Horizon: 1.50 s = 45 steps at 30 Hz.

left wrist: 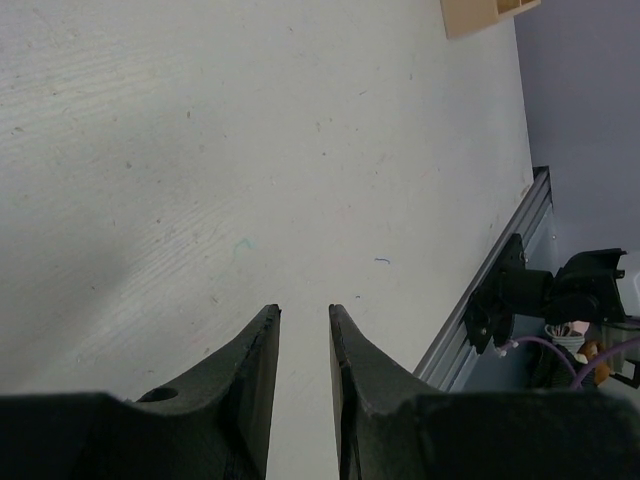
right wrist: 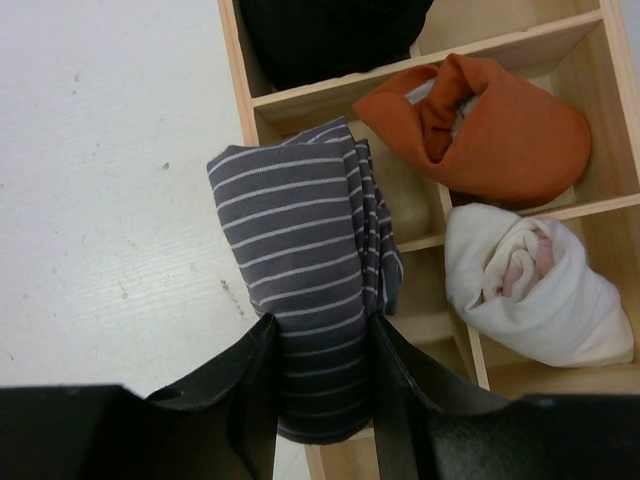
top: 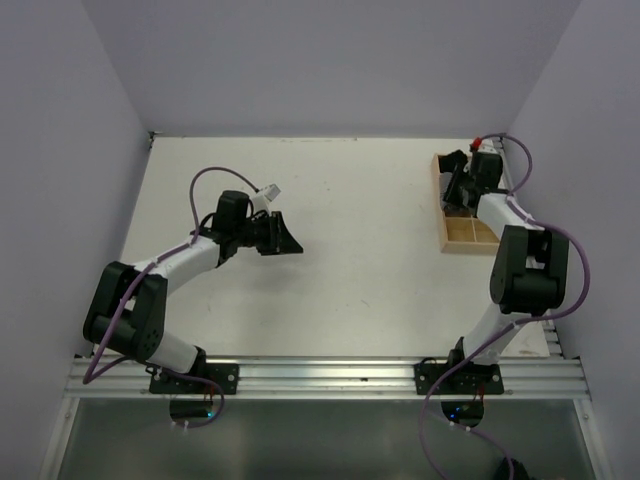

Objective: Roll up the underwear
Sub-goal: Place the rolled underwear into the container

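The underwear point(right wrist: 295, 230) is a rolled bundle of dark grey cloth with thin white stripes. My right gripper point(right wrist: 320, 325) is shut on its lower end and holds it over the left edge of a wooden divider box point(right wrist: 238, 70). In the top view that gripper point(top: 458, 185) hangs over the box point(top: 468, 238) at the far right of the table. My left gripper point(top: 285, 240) is over the bare white table at centre left. In the left wrist view its fingers point(left wrist: 305, 310) stand apart with only tabletop between them.
The box's compartments hold an orange bundle point(right wrist: 490, 125), a white bundle point(right wrist: 540, 285) and a black bundle point(right wrist: 330, 35). A corner of the box point(left wrist: 480, 12) shows in the left wrist view. A metal rail point(top: 330, 372) runs along the near table edge. Grey walls enclose the table.
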Each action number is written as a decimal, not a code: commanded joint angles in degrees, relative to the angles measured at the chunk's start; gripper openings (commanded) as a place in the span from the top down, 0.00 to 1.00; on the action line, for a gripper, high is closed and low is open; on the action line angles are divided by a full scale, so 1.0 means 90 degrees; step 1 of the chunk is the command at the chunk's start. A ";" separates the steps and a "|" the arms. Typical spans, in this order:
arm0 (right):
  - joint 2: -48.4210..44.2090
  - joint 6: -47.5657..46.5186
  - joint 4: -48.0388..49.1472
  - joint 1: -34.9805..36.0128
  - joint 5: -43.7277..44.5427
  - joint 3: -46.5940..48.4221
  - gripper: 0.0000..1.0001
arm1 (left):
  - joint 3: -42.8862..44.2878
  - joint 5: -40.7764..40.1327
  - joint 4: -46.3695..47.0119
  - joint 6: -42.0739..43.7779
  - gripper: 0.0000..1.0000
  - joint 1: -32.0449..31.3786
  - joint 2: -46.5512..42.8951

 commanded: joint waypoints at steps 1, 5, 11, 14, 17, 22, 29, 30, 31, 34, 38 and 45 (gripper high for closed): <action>-0.0163 -0.0175 0.0345 -0.0243 -0.0174 -0.0402 1.00 | -0.0082 0.0063 0.0323 0.0054 0.70 -0.0017 -0.0107; -0.0300 -0.0361 0.0794 -0.0302 -0.0311 -0.0530 1.00 | -0.0140 0.0063 0.0381 0.0015 0.70 -0.0017 -0.0146; -0.0222 -0.0556 0.1059 -0.0449 -0.0634 -0.0598 1.00 | -0.0335 0.0092 0.0567 -0.0102 0.70 -0.0017 -0.0176; -0.0124 -0.0595 0.1097 -0.0439 -0.0694 -0.0676 1.00 | -0.0394 0.0083 0.0635 -0.0132 0.70 -0.0027 -0.0176; -0.0134 -0.0731 0.1147 -0.0449 -0.0664 -0.0813 1.00 | -0.0443 0.0092 0.0675 -0.0171 0.70 -0.0027 -0.0185; -0.0192 -0.0839 0.1117 -0.0517 -0.0733 -0.0872 1.00 | -0.0482 0.0063 0.0684 -0.0190 0.70 -0.0027 -0.0263; -0.0222 -0.0703 0.0386 -0.0517 -0.0830 -0.0794 0.99 | -0.0541 0.0073 0.0840 -0.0317 0.70 -0.0056 -0.0293; -0.0232 -0.0587 0.0366 -0.0517 -0.0782 -0.0823 0.99 | -0.0541 0.0054 0.0870 -0.0337 0.70 -0.0076 -0.0293; -0.0290 -0.0382 0.0394 -0.0517 -0.0752 -0.0920 0.99 | -0.0541 0.0073 0.0889 -0.0385 0.70 -0.0076 -0.0293; -0.0554 0.0038 0.0795 -0.0527 -0.0500 -0.1359 1.00 | -0.0502 0.0092 0.0958 -0.0415 0.70 -0.0095 -0.0293; -0.0583 0.0303 0.1478 -0.0517 -0.0323 -0.1750 1.00 | -0.0434 0.0112 0.0929 -0.0395 0.69 -0.0105 -0.0303; -0.0604 0.0284 0.2094 -0.0517 -0.0166 -0.2181 0.96 | -0.0414 0.0093 0.0665 -0.0210 0.69 -0.0105 -0.0468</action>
